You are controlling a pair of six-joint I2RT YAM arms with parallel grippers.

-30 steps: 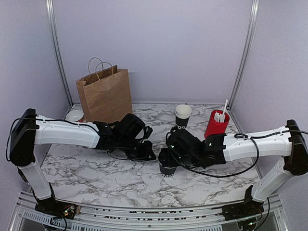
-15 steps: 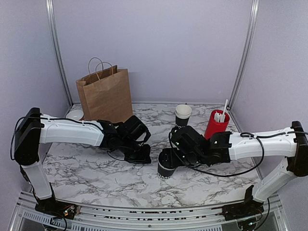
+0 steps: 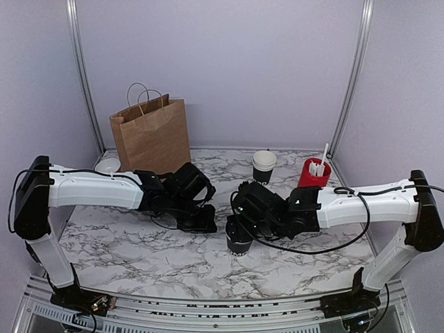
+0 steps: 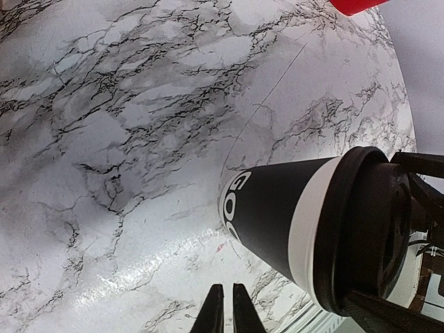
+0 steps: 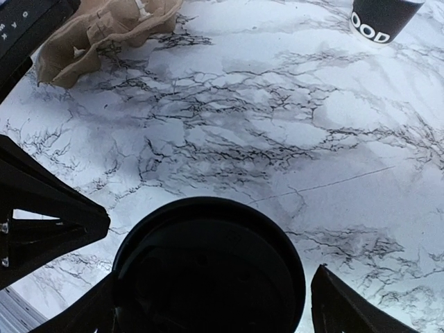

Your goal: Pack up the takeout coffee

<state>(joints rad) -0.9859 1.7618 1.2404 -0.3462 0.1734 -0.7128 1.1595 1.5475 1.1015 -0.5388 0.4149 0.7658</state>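
Observation:
The takeout coffee [image 3: 238, 240] is a black paper cup with white lettering, a white rim and a black lid [image 4: 374, 229]. It stands upright on the marble table [image 3: 139, 250], front of centre. My right gripper [image 3: 240, 223] hangs over it, open. In the right wrist view the lid [image 5: 208, 270] lies between the fingers. The left finger is against the lid's edge, and a strip of table shows between the lid and the right finger [image 5: 333, 298]. My left gripper [image 4: 227, 309] is shut on nothing, low over the table just left of the cup [image 4: 277, 215].
A brown paper bag [image 3: 151, 137] stands open at the back left, with a small white dish [image 3: 107, 165] beside it. A stack of like cups [image 3: 263, 166] and a red cup of white sticks [image 3: 312, 177] stand at the back right. A brown paper shape [image 5: 104, 28] lies beyond the left arm.
My right gripper and the cup under it have shifted slightly left. My left gripper has drawn back a little to the left and stays shut.

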